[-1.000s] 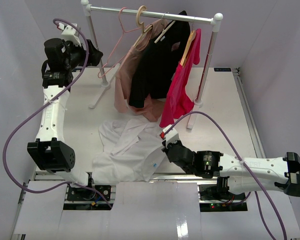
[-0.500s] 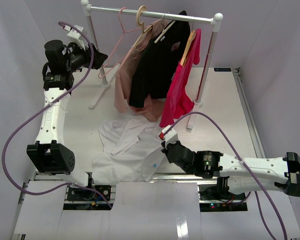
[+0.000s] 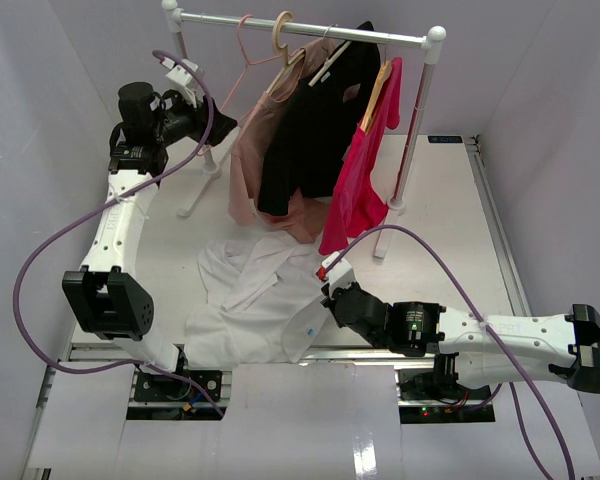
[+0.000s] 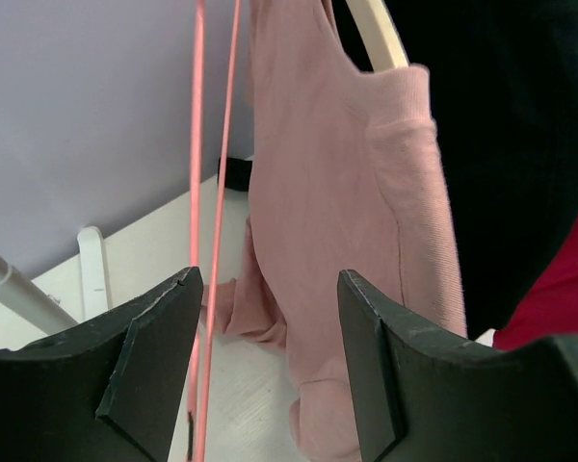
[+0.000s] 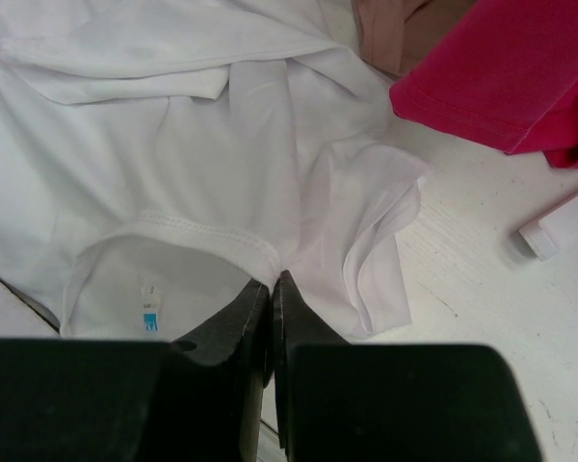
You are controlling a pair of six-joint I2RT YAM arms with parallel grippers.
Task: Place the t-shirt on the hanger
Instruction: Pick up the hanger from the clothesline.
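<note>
Step in hand, as I judge it: fetching the hanger, while the t-shirt lies ready. L gripper is up at the far left by the rail, jaws wide apart, nothing held. In the L wrist view the two thin pink wires of the hanger run down between the fingers, just beside the inner face of the left one; if they touch it, I cannot tell. The hanger hangs on the rail, left of the pink garment.

R gripper is low over the table, jaws fully closed on the collar seam of the t-shirt. The t-shirt lies crumpled on the table near the front edge, neck opening toward the R arm.

Next move, prob.: the L jaws must close on the wires, so they need to be centred a bit more, because the wire is thin and can slip out sideways. Then lift until the hook comes off the rail, w/o dragging the pink garment, which is very near.

Hard to see: the hook and lower bar of the hanger are cut off in the wrist view; from the top, L gripper covers part of the frame. How many cloth layers the R jaws pinch is not visible. The near edge of the t-shirt is clear of the R arm.
</note>
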